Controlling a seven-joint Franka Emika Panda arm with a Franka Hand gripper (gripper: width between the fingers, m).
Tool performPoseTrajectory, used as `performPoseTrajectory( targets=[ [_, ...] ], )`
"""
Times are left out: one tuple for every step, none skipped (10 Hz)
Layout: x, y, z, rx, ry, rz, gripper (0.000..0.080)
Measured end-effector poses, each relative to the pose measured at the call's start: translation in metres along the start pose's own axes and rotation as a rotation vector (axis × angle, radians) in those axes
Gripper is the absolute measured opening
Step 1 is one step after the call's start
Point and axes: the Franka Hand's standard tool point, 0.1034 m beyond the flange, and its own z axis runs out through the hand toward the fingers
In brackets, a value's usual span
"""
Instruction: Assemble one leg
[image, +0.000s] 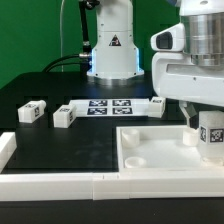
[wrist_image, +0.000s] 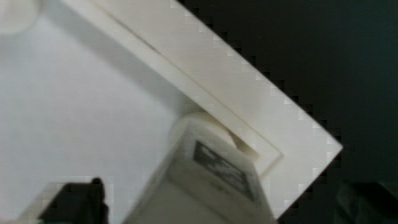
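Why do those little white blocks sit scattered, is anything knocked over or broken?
Nothing looks damaged or spilled. Loose legs lie apart on the black table beside the marker board. One leg stands upright at the white panel corner, between the open gripper fingers.

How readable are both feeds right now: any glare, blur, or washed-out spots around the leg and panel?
Exterior view: evenly lit, low resolution; the white panel shows soft shading, and the leg under the gripper keeps a readable tag. Wrist view: soft and blurred, the panel nearly washed out, the leg with a smeared tag, dark table beyond.
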Motion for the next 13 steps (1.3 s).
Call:
performPoseTrajectory(
  targets=[
    [-0.0002,0.002,0.0015,-0.001,0.001,-0.148,0.0649],
    [0.0009,0.0021,0.002,0.002,0.012,-0.269,0.0649],
    [0.0014,0.0035,0.0033,0.002,0.022,-0.374,0.0649],
    [0.0021,0.0044,0.0034,-0.003,0.024,-0.501,0.0649],
    [0.0048,0.0035,0.0024,-0.004,0.039,-0.616,0.0649],
    [0.005,0.0038,0.0026,-0.005,0.039,-0.655,0.0649],
    [0.0049,0.0037,0.0026,-0.004,0.039,-0.648,0.0553],
    [0.005,0.0038,0.0026,-0.005,0.039,-0.648,0.0553],
    [0.005,0.0039,0.0026,-0.005,0.039,-0.648,0.0378],
    [0.0053,0.0041,0.0027,-0.005,0.039,-0.648,0.0288],
    [0.0052,0.004,0.0027,-0.003,0.039,-0.602,0.0288],
    [0.0051,0.004,0.0027,-0.003,0.039,-0.59,0.0288],
    [0.0057,0.0041,0.0027,0.003,0.038,-0.468,0.0288]
  ],
)
